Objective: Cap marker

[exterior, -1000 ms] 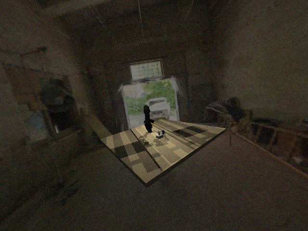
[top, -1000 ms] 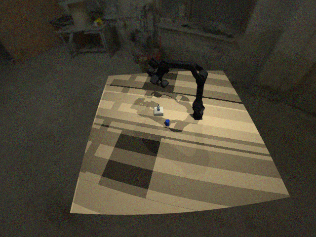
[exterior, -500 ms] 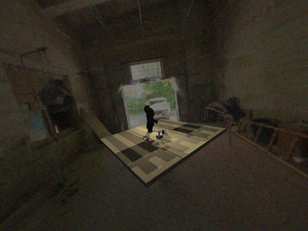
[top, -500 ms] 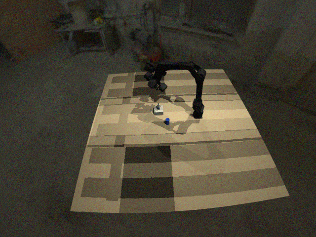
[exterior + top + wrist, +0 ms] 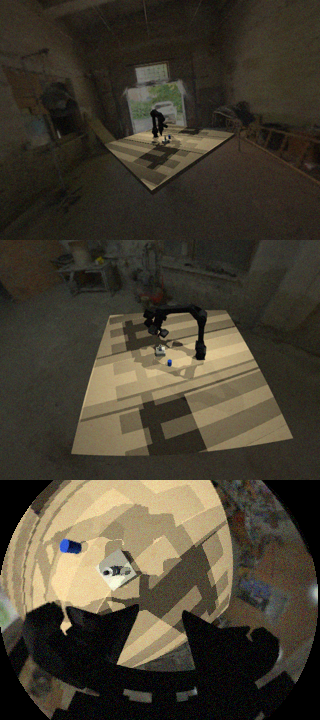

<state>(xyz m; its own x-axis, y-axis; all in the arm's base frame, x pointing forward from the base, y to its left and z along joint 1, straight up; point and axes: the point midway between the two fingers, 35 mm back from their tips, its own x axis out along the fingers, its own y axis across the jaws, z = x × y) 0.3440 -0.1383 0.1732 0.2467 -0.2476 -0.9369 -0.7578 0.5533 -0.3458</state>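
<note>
Texts, labels, brands, numbers and signs: none legible (the light is dim and the grain heavy).
</note>
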